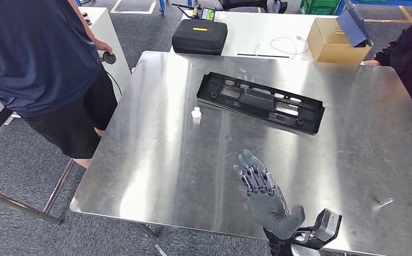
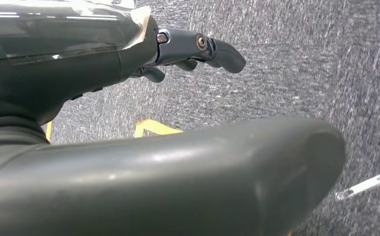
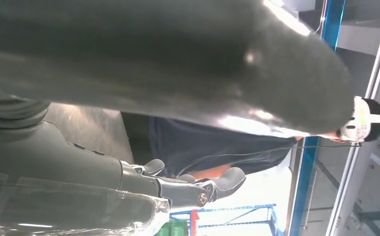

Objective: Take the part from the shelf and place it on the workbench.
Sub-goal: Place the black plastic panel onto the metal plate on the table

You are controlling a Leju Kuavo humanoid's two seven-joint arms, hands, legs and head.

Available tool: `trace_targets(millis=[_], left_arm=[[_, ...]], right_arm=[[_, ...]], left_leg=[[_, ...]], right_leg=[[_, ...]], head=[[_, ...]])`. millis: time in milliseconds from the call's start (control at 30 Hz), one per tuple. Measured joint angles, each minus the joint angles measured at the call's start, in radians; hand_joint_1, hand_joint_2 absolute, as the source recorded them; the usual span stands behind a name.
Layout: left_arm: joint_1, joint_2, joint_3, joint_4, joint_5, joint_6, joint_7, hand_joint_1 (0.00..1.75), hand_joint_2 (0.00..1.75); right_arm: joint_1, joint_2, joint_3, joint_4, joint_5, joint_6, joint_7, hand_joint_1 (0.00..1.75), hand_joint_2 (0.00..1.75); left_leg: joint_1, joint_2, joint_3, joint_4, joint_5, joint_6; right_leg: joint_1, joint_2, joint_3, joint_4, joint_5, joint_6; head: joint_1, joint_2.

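— Surface? Room?
— Brushed steel table (image 1: 155, 160), glossy with glare, on grey carpet (image 1: 27, 160). Yellow floor markings (image 1: 134, 8) at 11 o'clock.
— The part?
— Black plastic part (image 1: 260, 101), long and slotted, flat on the table toward 12 o'clock, slightly slanted. Small white piece (image 1: 196, 112) just beside its near left corner, not touching.
— Hands?
— Right hand (image 1: 262, 194) raised over the table's near edge at 5 o'clock, fingers straight and apart, holding nothing. Left hand (image 2: 178, 54) hanging over carpet, fingers loosely bent, nothing in them.
— Beyond?
— White table (image 1: 257, 32) at 12 o'clock carrying a black case (image 1: 199, 36), a white cable (image 1: 286, 45) and a cardboard box (image 1: 334, 40). Person in dark shirt (image 1: 33, 53) at 10 o'clock; dark sleeve (image 1: 411, 53) at 2 o'clock.
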Motion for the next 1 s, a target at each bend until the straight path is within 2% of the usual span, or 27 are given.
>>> trace_targets(millis=[67, 100, 133, 167, 200, 267, 300, 333, 433, 467, 500, 533, 600, 633, 667, 700, 767, 800, 833, 900, 933, 967, 1000], left_arm=[[0.0, 0.0, 0.0, 0.0, -0.003, -0.002, 0.002, 0.0, 0.0], [0.0, -0.001, 0.0, 0.0, -0.004, -0.004, 0.003, 0.0, 0.0], [0.0, -0.001, 0.0, 0.001, -0.004, -0.005, 0.005, 0.0, 0.0], [0.001, -0.001, 0.0, 0.001, -0.003, -0.007, 0.006, 0.0, 0.0], [0.001, -0.001, 0.0, 0.001, -0.001, -0.007, 0.008, 0.0, 0.0], [0.0, -0.001, 0.0, 0.001, 0.003, -0.007, 0.011, 0.0, 0.0], [-0.001, -0.001, 0.001, 0.001, 0.004, -0.007, 0.012, 0.0, 0.0], [-0.001, -0.001, 0.001, 0.001, 0.004, -0.006, 0.012, 0.0, 0.0], [-0.001, -0.001, 0.004, 0.001, 0.006, -0.003, 0.013, 0.0, 0.0], [-0.001, -0.001, 0.006, 0.001, 0.006, -0.002, 0.013, 0.0, 0.0], [-0.001, 0.0, 0.007, 0.001, 0.007, -0.002, 0.013, 0.0, 0.0], [-0.001, 0.0, 0.009, 0.002, 0.008, -0.001, 0.013, 0.0, 0.0], [-0.001, 0.001, 0.013, 0.002, 0.012, -0.002, 0.012, 0.0, 0.0], [0.0, 0.001, 0.015, 0.002, 0.013, -0.002, 0.012, 0.0, 0.0], [0.0, 0.001, 0.016, 0.002, 0.014, -0.004, 0.011, 0.0, 0.0], [0.0, 0.001, 0.016, 0.003, 0.014, -0.007, 0.01, 0.0, 0.0], [0.001, 0.001, 0.017, 0.005, 0.014, -0.011, 0.008, 0.0, 0.0], [0.001, 0.001, 0.017, 0.006, 0.014, -0.013, 0.006, 0.0, 0.0], [0.001, 0.001, 0.017, 0.006, 0.014, -0.014, 0.004, 0.0, 0.0], [0.001, 0.001, 0.017, 0.008, 0.014, -0.015, 0.001, 0.0, 0.0], [0.002, 0.001, 0.018, 0.008, 0.014, -0.015, 0.001, 0.0, 0.0], [0.002, 0.001, 0.018, 0.008, 0.014, -0.015, 0.0, 0.0, 0.0], [0.003, 0.002, 0.018, 0.008, 0.014, -0.016, 0.0, 0.0, 0.0]], right_arm=[[0.006, 0.002, -0.001, -0.003, 0.01, -0.002, 0.0, 0.0, 0.0], [0.009, 0.003, -0.002, -0.004, 0.015, -0.002, 0.001, 0.0, 0.0], [0.012, 0.004, -0.002, -0.004, 0.019, -0.002, 0.002, 0.0, 0.0], [0.015, 0.005, -0.003, -0.004, 0.024, -0.002, 0.002, 0.0, 0.0], [0.016, 0.006, -0.003, -0.004, 0.027, -0.002, 0.003, 0.0, 0.0], [0.014, 0.01, -0.005, -0.004, 0.035, -0.002, 0.005, 0.0, 0.0], [0.013, 0.012, -0.006, -0.004, 0.039, -0.002, 0.007, 0.0, 0.0], [0.011, 0.014, -0.007, -0.004, 0.044, -0.002, 0.009, 0.0, 0.0], [0.007, 0.019, -0.01, -0.004, 0.059, -0.007, 0.016, 0.0, 0.0], [0.007, 0.02, -0.01, -0.004, 0.061, -0.01, 0.018, 0.0, 0.0], [0.007, 0.02, -0.011, -0.004, 0.063, -0.011, 0.02, 0.0, 0.0], [0.007, 0.02, -0.011, -0.003, 0.064, -0.012, 0.021, 0.0, 0.0], [0.007, 0.021, -0.012, -0.001, 0.066, -0.014, 0.021, 0.0, 0.0], [0.007, 0.021, -0.012, 0.002, 0.068, -0.016, 0.022, 0.0, 0.0], [0.006, 0.021, -0.013, 0.004, 0.07, -0.017, 0.022, 0.0, 0.0], [0.006, 0.021, -0.013, 0.006, 0.072, -0.019, 0.022, 0.0, 0.0], [0.004, 0.021, -0.015, 0.008, 0.074, -0.024, 0.022, 0.0, 0.0], [0.002, 0.022, -0.016, 0.008, 0.075, -0.026, 0.021, 0.0, 0.0], [0.001, 0.022, -0.017, 0.008, 0.076, -0.029, 0.021, 0.0, 0.0], [0.0, 0.023, -0.019, 0.009, 0.079, -0.033, 0.02, 0.0, 0.0], [0.001, 0.023, -0.02, 0.01, 0.08, -0.034, 0.019, 0.0, 0.0], [0.001, 0.024, -0.02, 0.01, 0.082, -0.035, 0.019, 0.0, 0.0], [0.001, 0.026, -0.02, 0.011, 0.082, -0.036, 0.019, 0.0, 0.0]], left_leg=[[0.002, 0.005, -0.057, 0.123, -0.067, -0.007], [0.003, 0.005, -0.087, 0.185, -0.09, -0.008], [0.003, 0.005, -0.107, 0.224, -0.096, -0.009], [0.004, 0.005, -0.111, 0.229, -0.083, -0.008], [0.004, 0.005, -0.095, 0.194, -0.051, -0.005], [0.003, 0.005, -0.028, 0.061, 0.016, 0.002], [0.001, 0.004, 0.0, 0.006, 0.037, 0.006], [-0.002, 0.004, 0.016, -0.027, 0.044, 0.009], [-0.009, 0.004, 0.012, -0.045, 0.055, 0.023], [-0.009, 0.005, 0.007, -0.049, 0.062, 0.032], [-0.008, 0.007, 0.002, -0.053, 0.07, 0.041], [-0.007, 0.009, -0.005, -0.055, 0.078, 0.048], [-0.01, 0.011, -0.024, -0.054, 0.091, 0.056], [-0.012, 0.011, -0.034, -0.054, 0.098, 0.056], [-0.013, 0.011, -0.042, -0.053, 0.104, 0.057], [-0.015, 0.011, -0.049, -0.053, 0.11, 0.056], [-0.016, 0.01, -0.059, -0.052, 0.121, 0.052], [-0.018, 0.009, -0.063, -0.052, 0.126, 0.049], [-0.02, 0.01, -0.066, -0.051, 0.132, 0.044], [-0.022, 0.01, -0.069, -0.051, 0.143, 0.034], [-0.022, 0.01, -0.07, -0.05, 0.146, 0.03], [-0.02, 0.01, -0.075, -0.043, 0.137, 0.024], [-0.018, 0.009, -0.083, -0.022, 0.112, 0.018]], right_leg=[[0.004, -0.003, -0.001, 0.0, 0.0, -0.012], [0.007, -0.004, -0.002, 0.0, 0.0, -0.015], [0.009, -0.005, -0.002, 0.0, 0.0, -0.016], [0.011, -0.006, -0.002, 0.0, 0.0, -0.016], [0.012, -0.006, -0.001, 0.0, 0.0, -0.016], [0.014, -0.005, 0.001, 0.0, 0.001, -0.015], [0.017, -0.005, 0.001, 0.0, 0.002, -0.013], [0.019, -0.005, 0.0, 0.001, 0.004, -0.009], [0.02, -0.007, -0.007, 0.0, 0.013, 0.008], [0.019, -0.007, -0.014, 0.009, 0.003, 0.011], [0.019, -0.007, -0.027, 0.035, -0.019, 0.009], [0.02, -0.007, -0.047, 0.084, -0.053, 0.003], [0.02, -0.007, -0.092, 0.216, -0.126, -0.005], [0.021, -0.007, -0.103, 0.265, -0.146, -0.004], [0.021, -0.007, -0.095, 0.277, -0.149, 0.001], [0.021, -0.007, -0.068, 0.249, -0.137, 0.008], [0.023, -0.007, 0.033, 0.102, -0.098, 0.016], [0.027, -0.007, 0.079, 0.031, -0.083, 0.014], [0.031, -0.007, 0.108, -0.019, -0.075, 0.01], [0.037, -0.007, 0.115, -0.044, -0.068, -0.001], [0.032, -0.007, 0.109, -0.045, -0.062, -0.008], [0.027, -0.009, 0.104, -0.047, -0.056, -0.016], [0.023, -0.01, 0.098, -0.049, -0.048, -0.026]], head=[[-0.002, 0.0], [-0.002, 0.0], [-0.002, 0.0], [-0.002, 0.0], [-0.002, 0.0], [-0.002, 0.0], [-0.002, 0.0], [-0.001, 0.0], [-0.001, 0.0], [0.0, 0.0], [0.002, 0.0], [0.003, 0.0], [0.007, 0.0], [0.007, 0.0], [0.007, 0.0], [0.007, 0.0], [0.007, 0.0], [0.007, 0.0], [0.007, 0.0], [0.005, 0.0], [0.005, 0.0], [0.004, 0.0], [0.002, 0.0]])
